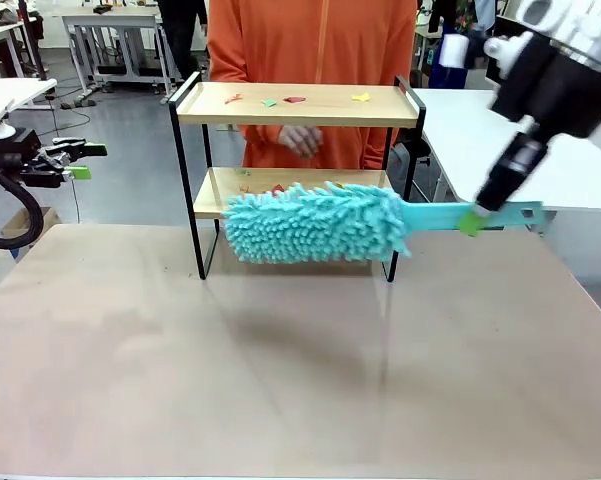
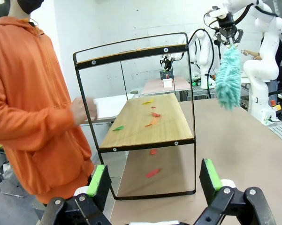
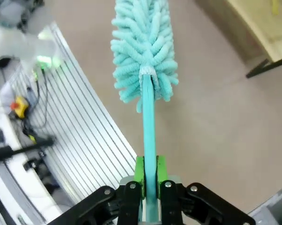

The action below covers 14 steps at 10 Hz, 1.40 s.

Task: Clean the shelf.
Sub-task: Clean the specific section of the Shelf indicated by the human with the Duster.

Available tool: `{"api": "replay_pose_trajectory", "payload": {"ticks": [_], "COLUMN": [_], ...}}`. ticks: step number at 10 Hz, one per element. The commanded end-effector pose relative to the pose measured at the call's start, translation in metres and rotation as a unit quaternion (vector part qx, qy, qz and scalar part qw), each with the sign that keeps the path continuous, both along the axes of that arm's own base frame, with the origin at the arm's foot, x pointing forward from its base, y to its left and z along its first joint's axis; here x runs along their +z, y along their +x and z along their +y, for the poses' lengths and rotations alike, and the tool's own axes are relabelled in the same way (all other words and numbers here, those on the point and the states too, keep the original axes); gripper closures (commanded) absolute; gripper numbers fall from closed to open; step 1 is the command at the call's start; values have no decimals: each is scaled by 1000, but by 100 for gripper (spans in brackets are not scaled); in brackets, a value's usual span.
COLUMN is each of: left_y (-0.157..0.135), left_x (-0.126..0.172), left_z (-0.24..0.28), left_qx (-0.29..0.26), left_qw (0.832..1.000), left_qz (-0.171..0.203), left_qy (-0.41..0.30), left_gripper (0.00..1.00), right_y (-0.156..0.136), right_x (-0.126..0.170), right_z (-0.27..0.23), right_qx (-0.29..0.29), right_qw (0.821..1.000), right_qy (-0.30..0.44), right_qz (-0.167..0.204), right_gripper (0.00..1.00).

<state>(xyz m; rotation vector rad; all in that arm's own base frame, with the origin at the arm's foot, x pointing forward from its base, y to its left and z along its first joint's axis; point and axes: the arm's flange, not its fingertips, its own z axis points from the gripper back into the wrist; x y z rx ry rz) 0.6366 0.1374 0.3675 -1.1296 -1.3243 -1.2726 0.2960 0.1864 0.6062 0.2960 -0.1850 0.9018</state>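
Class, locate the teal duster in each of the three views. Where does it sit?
Front view: duster across the middle, before the shelf's lower board.
Left wrist view: duster upper right, hanging right of the shelf.
Right wrist view: duster centre, head upward, shelf top right.
Shared landmark: the shelf.

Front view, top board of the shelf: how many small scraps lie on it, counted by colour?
Red or orange scraps: 2
Green scrap: 1
Yellow scrap: 1
Total on the top board of the shelf: 4

White table [image 1: 470,130], grey floor [image 1: 130,165]
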Motion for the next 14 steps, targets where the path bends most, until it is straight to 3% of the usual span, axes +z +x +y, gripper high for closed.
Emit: {"api": "replay_pose_trajectory", "payload": {"ticks": [1,3,4,5,9,10,14], "left_y": [-3,-3,-3,-3,-3,-3,-3], "left_x": [1,1,1,1,1,1,1], "left_z": [-1,-1,-1,-1,-1,-1,-1], "left_qx": [-2,-2,-2,-2,-2,-2,-2], "left_qw": [1000,1000,1000,1000,1000,1000,1000], "left_qz": [-5,-5,-5,-5,-5,-5,-5], "left_qy": [10,10,10,10,10,10,10], "left_gripper": [0,0,0,0,0,0,0], "right_y": [4,5,7,2,3,4,15], "right_x": [3,0,-1,3,0,1,5], "right_z": [30,52,52,45,50,81,145], "right_qx": [-96,-158,-145,-120,-133,-177,-247], "right_qw": [995,987,988,993,991,984,968], "right_qy": [15,25,47,19,18,7,15], "right_qz": [-2,-18,-6,-3,-1,-6,-34], "right_gripper": [87,87,87,87,87,87,87]}}
